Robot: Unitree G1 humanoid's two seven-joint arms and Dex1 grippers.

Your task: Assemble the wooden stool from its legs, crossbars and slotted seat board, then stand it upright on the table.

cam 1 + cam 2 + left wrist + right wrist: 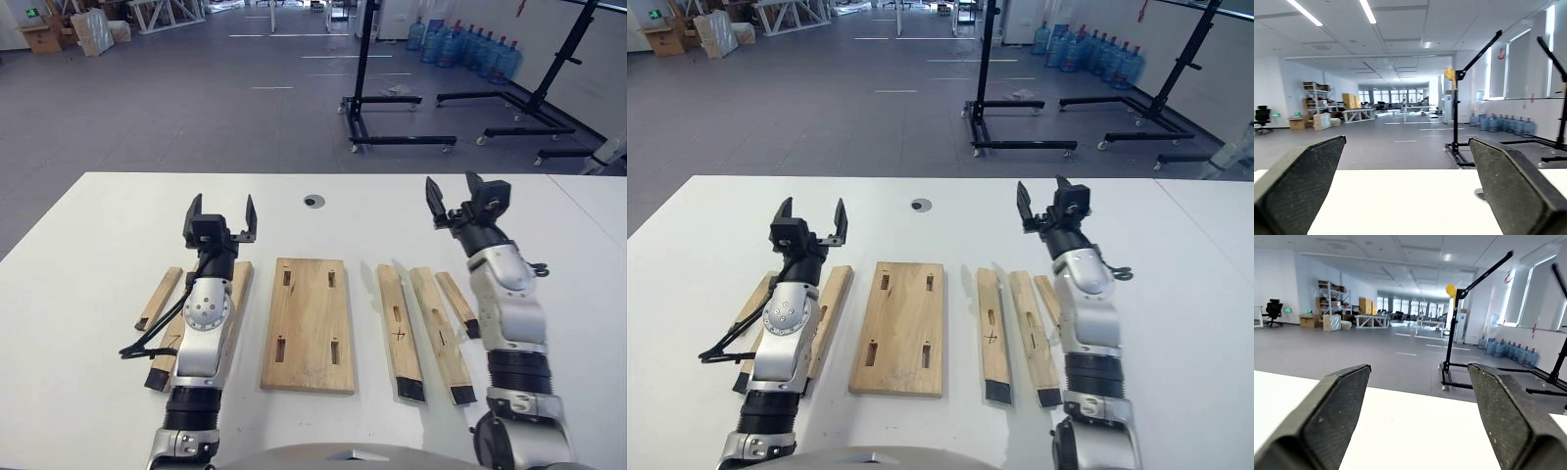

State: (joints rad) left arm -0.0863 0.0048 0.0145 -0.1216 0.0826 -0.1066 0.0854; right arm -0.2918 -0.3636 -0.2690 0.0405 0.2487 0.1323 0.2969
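Slotted seat board [309, 323] lies flat on the white surface [88, 245]: pale rectangular wood with four short slots, one near each corner. Right of the board, apart from it, lie an inner leg [400, 333] and an outer leg [441, 335], both long, slotted and dark-tipped. Beyond them is a shorter bar [458, 304], partly covered by the right arm. Left of the board lie a short crossbar [160, 297] and a long piece [242, 282]. The left arm hides much of this group, so the count is uncertain. Left tool [221, 217] sits past the board's far left corner, right tool [459, 196] past its far right. Both have fingers apart and hold nothing.
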